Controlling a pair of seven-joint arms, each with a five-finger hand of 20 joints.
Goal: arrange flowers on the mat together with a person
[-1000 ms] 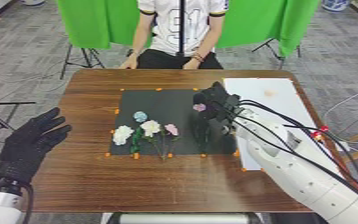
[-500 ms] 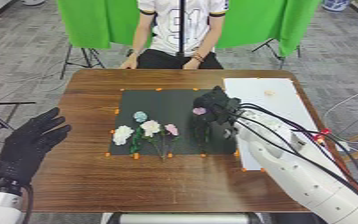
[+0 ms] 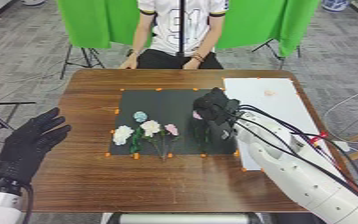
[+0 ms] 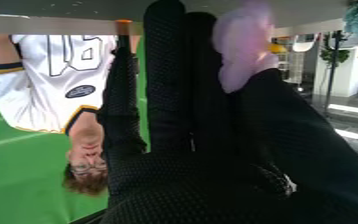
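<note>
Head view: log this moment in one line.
Right hand: over dark grey mat, at pale purple flower | left hand: open, left of mat | white flowers, pale blue flower, pink flower: on mat

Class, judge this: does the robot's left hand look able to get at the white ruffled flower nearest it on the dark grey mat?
Probably yes: nothing visible stands between the open black-gloved left hand and the white flower; the right hand is at the mat's right side.
</note>
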